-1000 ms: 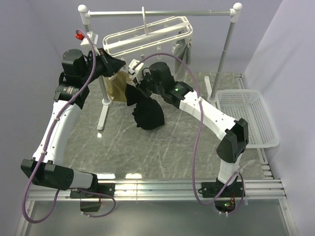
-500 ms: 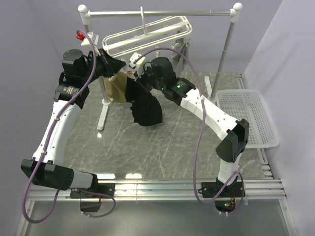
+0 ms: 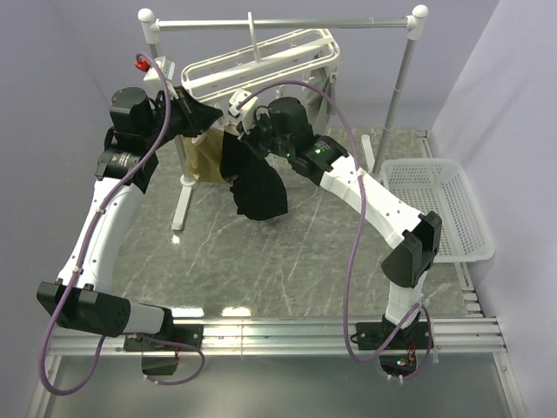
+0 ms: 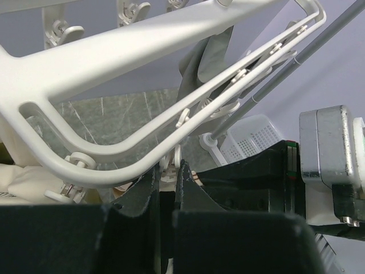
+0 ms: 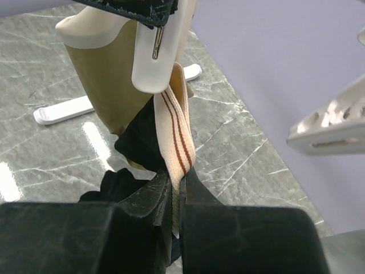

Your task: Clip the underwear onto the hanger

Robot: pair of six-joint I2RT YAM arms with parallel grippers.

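Note:
The white hanger [image 3: 300, 43] hangs tilted from the metal rail, and its rails [image 4: 114, 57] fill the left wrist view. My left gripper [image 3: 211, 114] [image 4: 169, 163] is shut on one dangling white clip [image 4: 169, 176] [image 5: 155, 63]. The underwear [image 3: 254, 181] is black with a tan striped waistband [image 5: 175, 123]. My right gripper [image 3: 238, 124] [image 5: 178, 172] is shut on that waistband and holds it up against the lower end of the clip. The black fabric [image 5: 137, 142] hangs below. Whether the band sits inside the clip's mouth is hidden.
A tan garment [image 3: 205, 153] [image 5: 105, 85] hangs just left of the underwear. A grey garment [image 4: 197, 63] hangs at the hanger's far end. The rail [image 3: 287, 23] stands on white posts. A white basket [image 3: 435, 205] sits at the table's right.
My right gripper has risen with the underwear, bringing the waistband up to the clip. The left arm and hanger have stayed still.

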